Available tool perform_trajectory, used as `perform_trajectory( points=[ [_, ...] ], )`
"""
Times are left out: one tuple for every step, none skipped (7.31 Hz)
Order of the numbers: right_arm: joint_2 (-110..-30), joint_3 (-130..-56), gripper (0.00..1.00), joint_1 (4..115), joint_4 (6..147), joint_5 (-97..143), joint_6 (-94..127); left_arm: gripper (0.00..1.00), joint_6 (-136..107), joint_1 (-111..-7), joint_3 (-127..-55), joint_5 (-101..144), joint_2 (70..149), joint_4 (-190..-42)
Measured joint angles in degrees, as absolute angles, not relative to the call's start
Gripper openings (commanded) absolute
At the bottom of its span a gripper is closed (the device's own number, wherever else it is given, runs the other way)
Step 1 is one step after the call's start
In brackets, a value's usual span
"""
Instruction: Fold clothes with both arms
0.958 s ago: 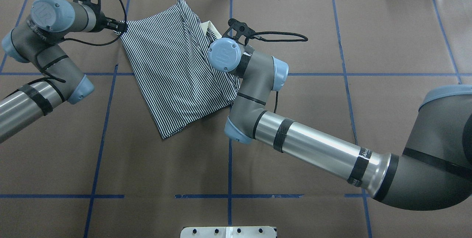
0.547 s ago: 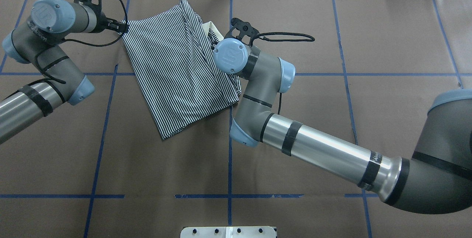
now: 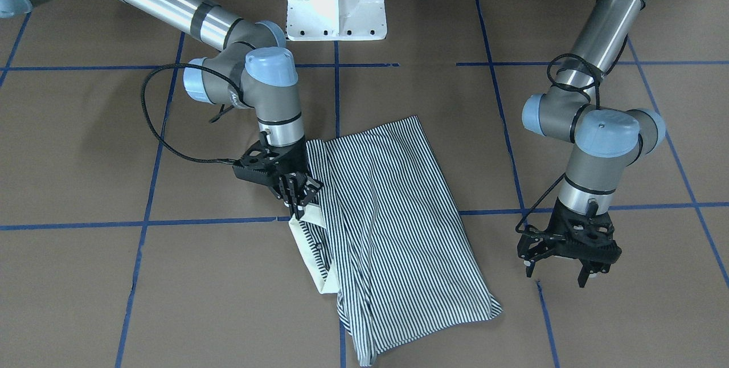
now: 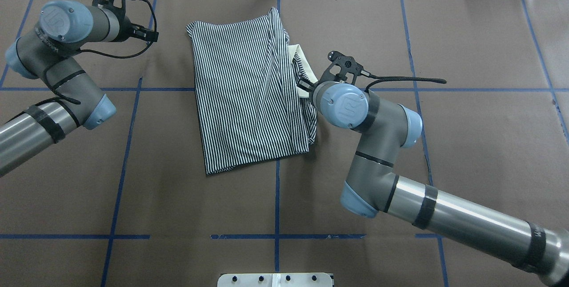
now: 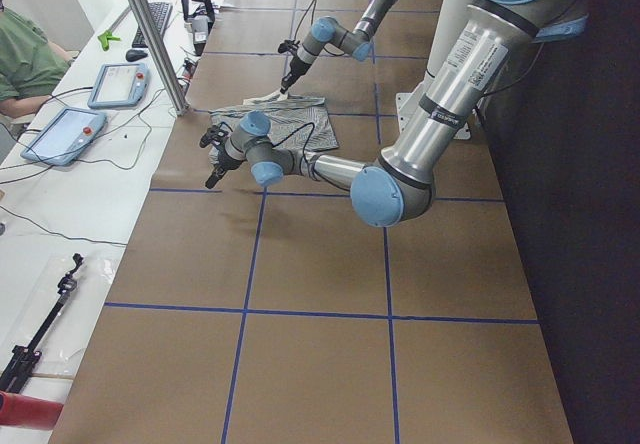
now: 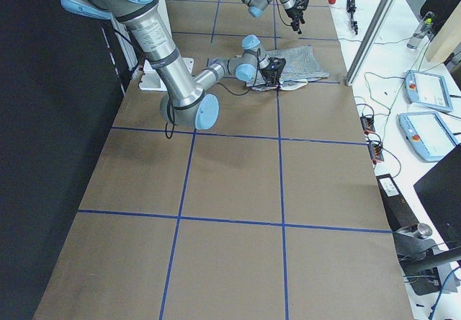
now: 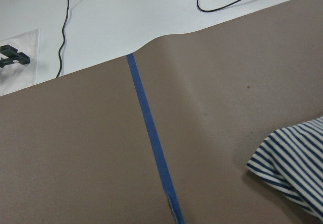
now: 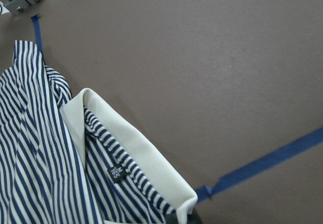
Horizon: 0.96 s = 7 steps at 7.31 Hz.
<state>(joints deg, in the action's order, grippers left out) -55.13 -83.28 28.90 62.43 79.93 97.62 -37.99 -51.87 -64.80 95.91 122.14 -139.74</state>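
Fingers [image 3: 582, 274] on the left gripper [image 3: 555, 274] are hanging spread wide w/ nothing between them, hovering over bare table [image 4: 480, 136], well apart from the polo shirt [image 4: 249, 96]. Left wrist cam is catching only one striped corner of it at the frame's lower right, near a blue tape line [image 7: 151, 133]. Shirt is lying folded lengthwise on the table's far half, approx. mid-width, crossing the centre tape line [image 4: 277, 198], w/ its cream collar [image 4: 298, 54] poking out along one edge. Right gripper [image 3: 296, 206] is pointing down at that edge, fingers pinched together on the fabric right by the collar; right wrist cam is showing the collar's inside w/ a small dark label [image 8: 115, 172].
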Motion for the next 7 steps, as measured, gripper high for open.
perform_trajectory(
  points=[
    [-59.2, -87.8, 0.00, 27.7, 62.4, 79.0, 97.6, 1.00, -38.7, -51.5, -65.1, 95.9, 122.1, -139.7],
    [-62.4, -91.2, 0.00, 26.5, 62.5, 78.1, 97.6, 1.00, -39.3, -51.0, -65.6, 95.9, 122.0, -139.7],
    [-64.2, -92.8, 0.51, 25.1, 62.5, 77.1, 97.6, 1.00, -39.6, -50.7, -65.9, 96.0, 121.9, -139.7],
    [-65.2, -93.4, 1.00, 24.0, 62.5, 76.4, 97.6, 1.00, -39.9, -50.6, -66.1, 96.0, 121.9, -139.7],
    [-65.6, -93.8, 1.00, 23.5, 62.7, 76.2, 97.2, 1.00, -40.0, -50.6, -66.1, 96.0, 121.9, -139.7],
    [-65.5, -94.9, 1.00, 23.4, 63.9, 76.6, 95.0, 1.00, -40.1, -50.5, -66.2, 96.0, 121.9, -139.7],
    [-65.4, -97.2, 1.00, 23.3, 67.4, 77.4, 91.0, 1.00, -40.1, -50.5, -66.2, 96.0, 121.8, -139.7]
  ],
)
